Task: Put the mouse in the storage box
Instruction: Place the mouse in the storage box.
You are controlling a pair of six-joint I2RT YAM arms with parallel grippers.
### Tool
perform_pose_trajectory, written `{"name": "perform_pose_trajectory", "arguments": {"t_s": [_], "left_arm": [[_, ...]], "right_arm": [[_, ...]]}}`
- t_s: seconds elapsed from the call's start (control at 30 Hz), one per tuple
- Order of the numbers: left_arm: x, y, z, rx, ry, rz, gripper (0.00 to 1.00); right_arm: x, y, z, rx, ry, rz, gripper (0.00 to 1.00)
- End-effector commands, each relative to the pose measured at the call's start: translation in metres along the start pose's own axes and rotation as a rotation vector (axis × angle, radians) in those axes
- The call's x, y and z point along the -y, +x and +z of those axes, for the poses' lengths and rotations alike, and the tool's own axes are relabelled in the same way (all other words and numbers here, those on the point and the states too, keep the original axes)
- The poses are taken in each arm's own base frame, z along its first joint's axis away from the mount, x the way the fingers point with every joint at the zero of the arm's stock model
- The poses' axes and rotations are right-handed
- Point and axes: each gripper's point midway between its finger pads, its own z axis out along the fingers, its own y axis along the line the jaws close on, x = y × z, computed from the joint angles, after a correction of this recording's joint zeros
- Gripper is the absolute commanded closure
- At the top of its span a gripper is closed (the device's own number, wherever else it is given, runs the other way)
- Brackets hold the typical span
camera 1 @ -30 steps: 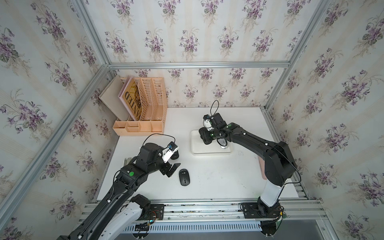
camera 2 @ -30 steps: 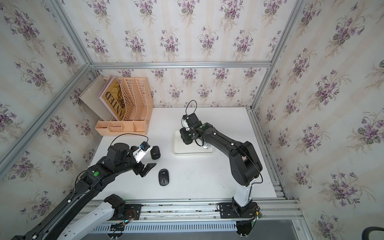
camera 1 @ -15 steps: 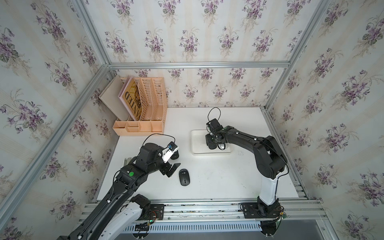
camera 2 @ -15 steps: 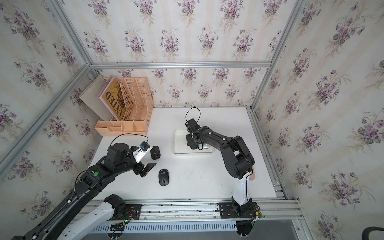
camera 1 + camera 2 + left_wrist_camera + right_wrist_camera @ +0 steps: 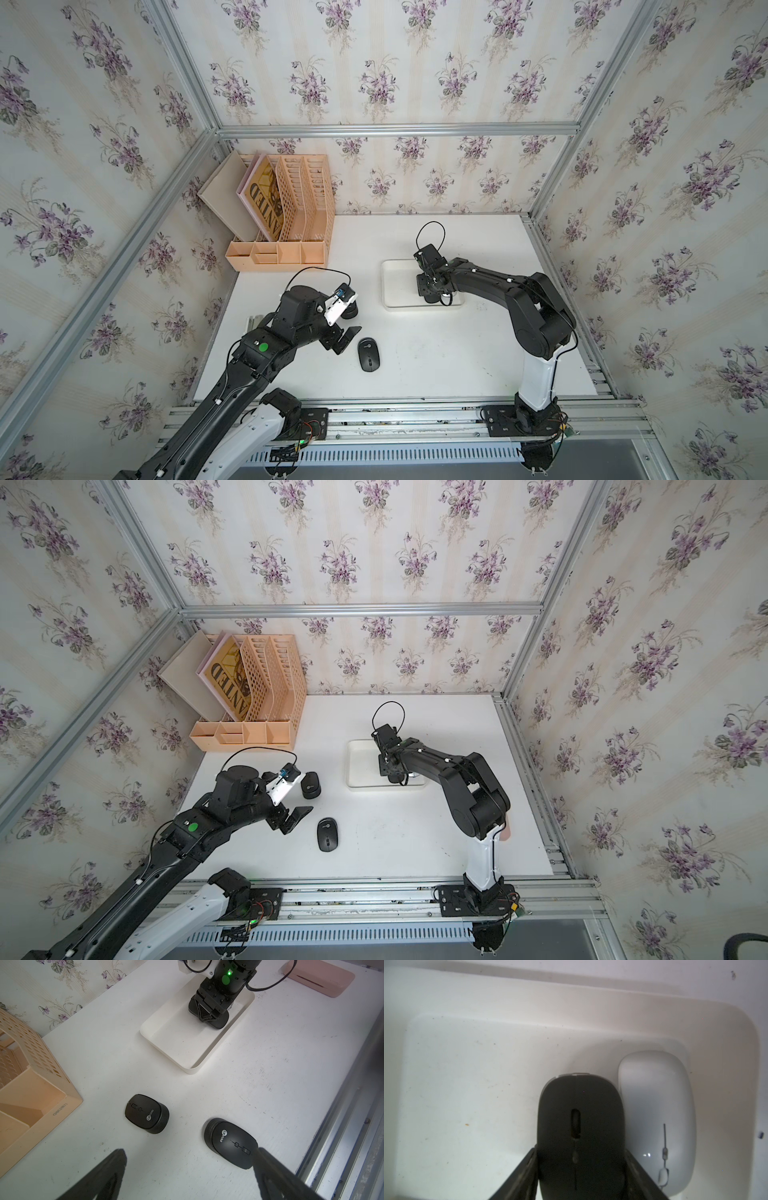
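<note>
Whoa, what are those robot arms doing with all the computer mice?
They are tidying mice into the white storage box. The right gripper holds a black mouse inside it, beside a white mouse already lying there. The left gripper hangs open over the table, near a second black mouse and a third black mouse not yet packed.

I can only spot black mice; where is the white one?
In the right wrist view, the white mouse lies inside the box, near a corner, beside the black mouse that the right fingers grip.
</note>
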Motion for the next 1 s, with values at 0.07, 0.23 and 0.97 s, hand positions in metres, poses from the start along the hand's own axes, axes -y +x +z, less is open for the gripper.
{"name": "perform_pose_trajectory", "arguments": {"t_s": [0.07, 0.23, 0.97], "left_arm": [[0.0, -0.005, -0.001, 0.017, 0.002, -0.001, 0.01], [-0.001, -0.005, -0.001, 0.019, -0.001, -0.001, 0.01], [-0.052, 0.027, 0.03, -0.191, -0.507, -0.561, 0.01]], "right_arm": [[0.005, -0.008, -0.002, 0.04, 0.031, 0.032, 0.35], [0.006, -0.015, -0.009, 0.055, 0.035, 0.036, 0.29], [0.017, -0.025, -0.161, 0.757, -0.287, -0.099, 0.17]]}}
